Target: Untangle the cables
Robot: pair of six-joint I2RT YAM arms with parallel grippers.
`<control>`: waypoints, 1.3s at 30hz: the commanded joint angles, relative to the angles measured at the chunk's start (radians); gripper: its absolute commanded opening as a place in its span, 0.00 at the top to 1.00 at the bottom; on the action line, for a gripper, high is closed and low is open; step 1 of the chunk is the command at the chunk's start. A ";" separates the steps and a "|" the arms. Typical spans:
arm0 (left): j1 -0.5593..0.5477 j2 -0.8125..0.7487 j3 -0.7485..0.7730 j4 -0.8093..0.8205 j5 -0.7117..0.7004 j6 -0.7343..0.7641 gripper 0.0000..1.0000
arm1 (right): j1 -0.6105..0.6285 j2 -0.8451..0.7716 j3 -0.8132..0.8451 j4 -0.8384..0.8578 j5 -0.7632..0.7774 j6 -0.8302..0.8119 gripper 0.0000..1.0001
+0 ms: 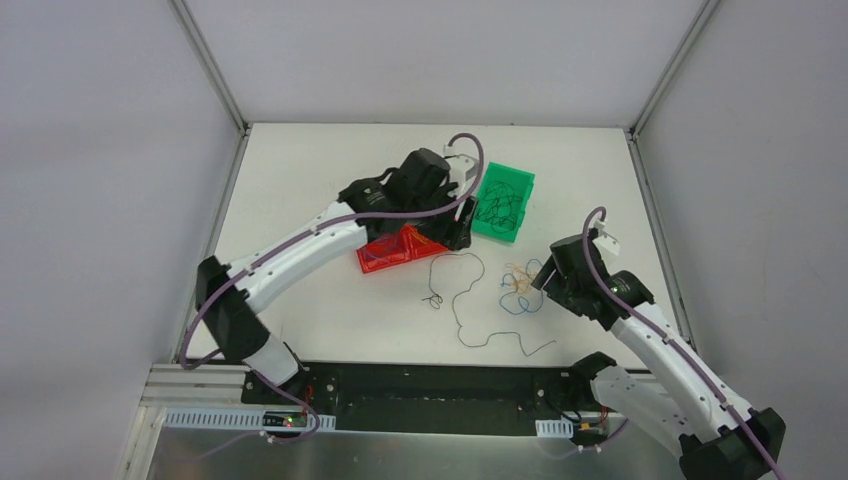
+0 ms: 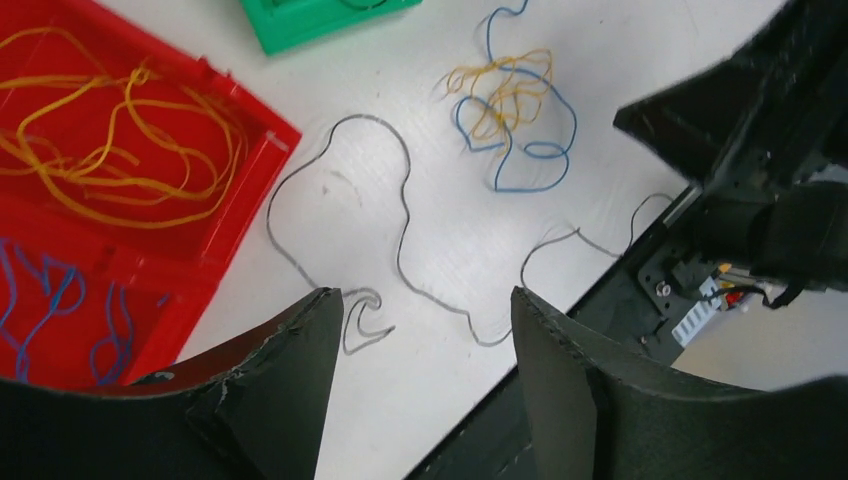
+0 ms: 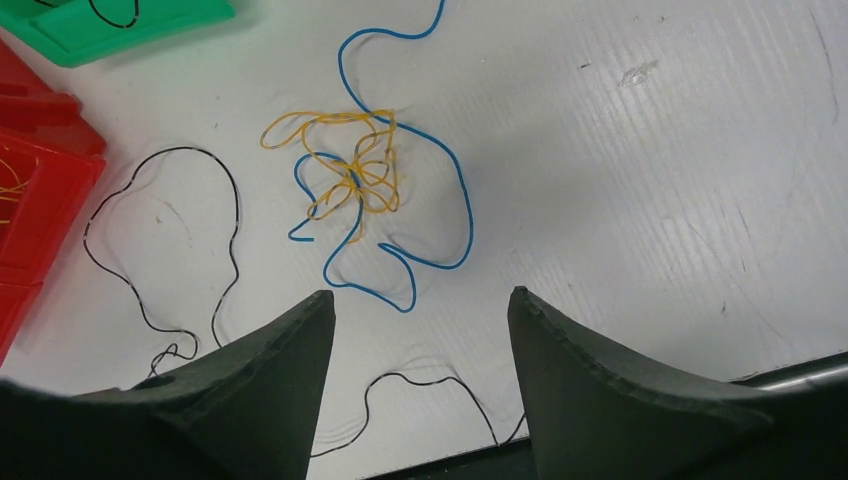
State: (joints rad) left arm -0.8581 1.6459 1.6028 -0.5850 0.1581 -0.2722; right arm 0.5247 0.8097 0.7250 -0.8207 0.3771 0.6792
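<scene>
— Where is the yellow-blue tangle (image 3: 365, 185)?
— On the desk (image 3: 650, 180), just ahead of the right gripper (image 3: 420, 300), which stands open and empty. The left gripper (image 2: 425, 300), open too, is farther, by the red tray (image 2: 240, 220).

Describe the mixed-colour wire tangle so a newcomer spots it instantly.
On the white table, look right of the red plastic tray, nearer than the green tray. The small knot of orange-yellow and blue wires is two-coloured; the black wire beside it is a single strand.
</scene>
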 commanded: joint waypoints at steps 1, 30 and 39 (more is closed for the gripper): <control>0.004 -0.225 -0.139 0.035 -0.120 0.030 0.34 | -0.051 0.045 -0.010 0.086 -0.079 -0.021 0.33; 0.004 -0.794 -0.710 0.236 -0.304 -0.064 0.29 | -0.053 0.149 0.140 0.185 -0.291 -0.042 0.90; 0.005 -0.761 -0.764 0.375 -0.163 -0.139 0.31 | -0.057 0.234 0.144 0.123 -0.134 -0.117 0.36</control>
State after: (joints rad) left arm -0.8558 0.8646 0.8600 -0.3275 -0.0959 -0.3496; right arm 0.4690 0.9897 0.8761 -0.6491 0.1802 0.5980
